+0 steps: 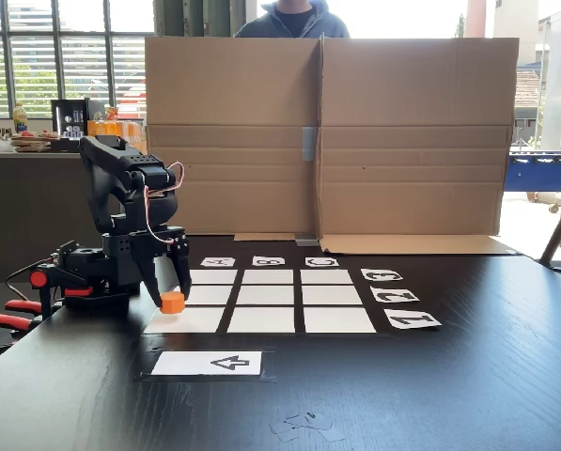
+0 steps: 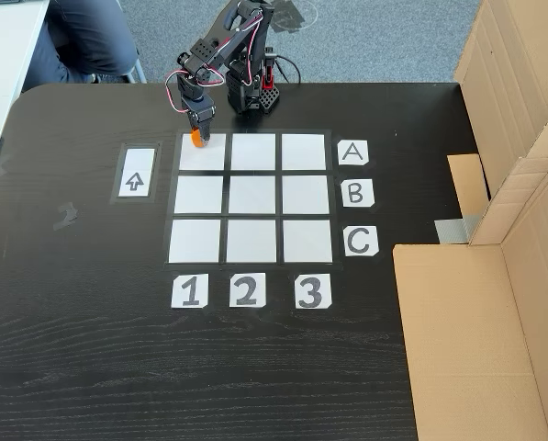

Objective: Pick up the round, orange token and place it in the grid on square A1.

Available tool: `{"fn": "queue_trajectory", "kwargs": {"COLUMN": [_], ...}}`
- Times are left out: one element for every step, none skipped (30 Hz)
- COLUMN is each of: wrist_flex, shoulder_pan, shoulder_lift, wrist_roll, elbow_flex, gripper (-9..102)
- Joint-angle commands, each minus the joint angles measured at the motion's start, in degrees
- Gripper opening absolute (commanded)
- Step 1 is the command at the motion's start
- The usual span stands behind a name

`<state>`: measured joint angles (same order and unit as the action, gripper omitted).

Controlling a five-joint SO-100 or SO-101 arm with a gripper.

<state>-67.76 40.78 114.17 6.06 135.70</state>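
The orange token [image 1: 172,302] is a short cylinder at the robot-side edge of square A1 [image 1: 191,320], the near-left cell of the grid [image 1: 268,297] in a fixed view. From above, the token [image 2: 197,141] sits at the top edge of square A1 [image 2: 203,156], the top-left cell of the grid [image 2: 251,193]. My gripper [image 1: 172,299] points down with one black finger pressed to each side of the token, shut on it. The token's base is at or just above the paper. The gripper [image 2: 198,136] covers part of the token from above.
A white card with a black arrow [image 1: 208,363] lies in front of the grid. Labels A B C and 1 2 3 edge the grid. A tall cardboard wall [image 1: 327,141] stands behind the table, with a person behind it. The arm's base [image 2: 248,87] is clamped at the table edge.
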Motion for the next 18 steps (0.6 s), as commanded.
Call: {"fn": "queue_trajectory", "kwargs": {"wrist_flex": [1.3, 1.8, 2.0, 2.4, 2.7, 3.0, 3.2, 3.4, 3.7, 4.0, 4.3, 4.6, 4.7, 4.7, 4.8, 4.8, 4.8, 4.8], "shoulder_pan": [-0.6, -0.9, -1.1, -1.5, -1.8, -2.0, -2.2, -2.4, -2.5, -2.6, -2.8, -3.0, -3.1, -3.3, -3.3, -3.5, -3.6, -3.7], "shoulder_lift": [-0.8, -1.1, -1.4, -1.8, -2.1, -2.4, -2.6, -2.9, -3.1, -3.3, -3.5, -3.7, -3.9, -4.0, -4.0, -4.2, -4.3, -4.4], "wrist_roll": [1.7, 1.7, 1.7, 1.7, 1.7, 1.8, 1.8, 1.8, 1.8, 1.9, 1.9, 1.9, 1.9, 1.9, 1.9, 1.9, 1.9, 1.9], "elbow_flex": [-0.3, -0.3, -0.3, -0.3, -0.3, -0.3, -0.4, -0.4, -0.4, -0.4, -0.4, -0.3, -0.3, -0.3, -0.3, -0.3, -0.3, -0.3], "gripper": [4, 4, 5, 5, 5, 5, 5, 5, 5, 5, 5, 5, 5, 5, 5, 5, 5, 5]}}
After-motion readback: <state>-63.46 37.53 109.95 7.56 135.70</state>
